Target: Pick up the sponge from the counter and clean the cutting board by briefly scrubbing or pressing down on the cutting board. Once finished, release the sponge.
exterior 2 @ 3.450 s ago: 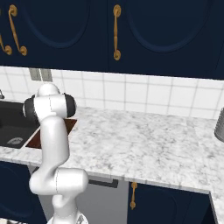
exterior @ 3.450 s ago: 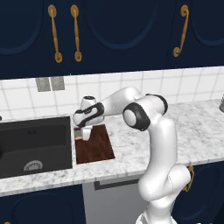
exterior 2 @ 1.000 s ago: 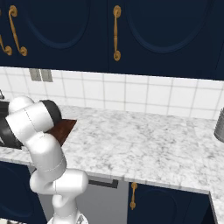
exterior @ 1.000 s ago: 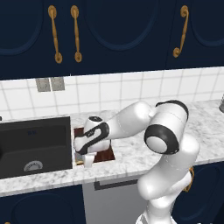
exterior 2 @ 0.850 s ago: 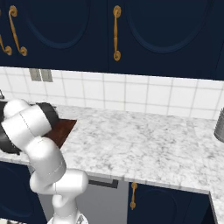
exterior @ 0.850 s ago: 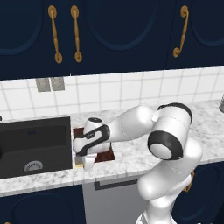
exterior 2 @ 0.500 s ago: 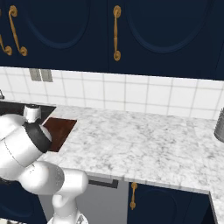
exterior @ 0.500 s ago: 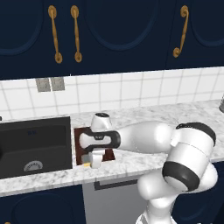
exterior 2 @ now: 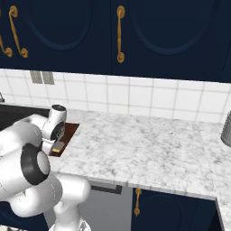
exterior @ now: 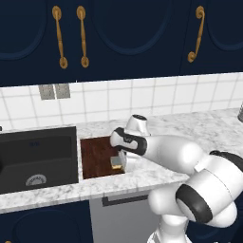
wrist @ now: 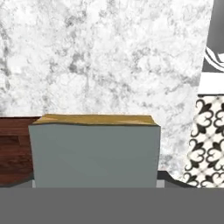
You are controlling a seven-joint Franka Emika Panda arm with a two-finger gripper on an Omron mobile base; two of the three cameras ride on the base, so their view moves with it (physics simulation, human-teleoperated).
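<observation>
Sponge (exterior: 116,162) sits at the front right corner of the cutting board (exterior: 97,154), yellow layer showing, and in the hand view its grey-green face (wrist: 94,153) is right up against the camera with the yellow edge on top. Gripper (exterior: 121,163) is down on it, looks clamped around the sponge. Board lies flat on the counter (exterior: 190,137), just right of the black sink (exterior: 35,156). From the right base view the sponge (exterior 2: 57,146) is at the board's near edge, tucked beside the arm.
</observation>
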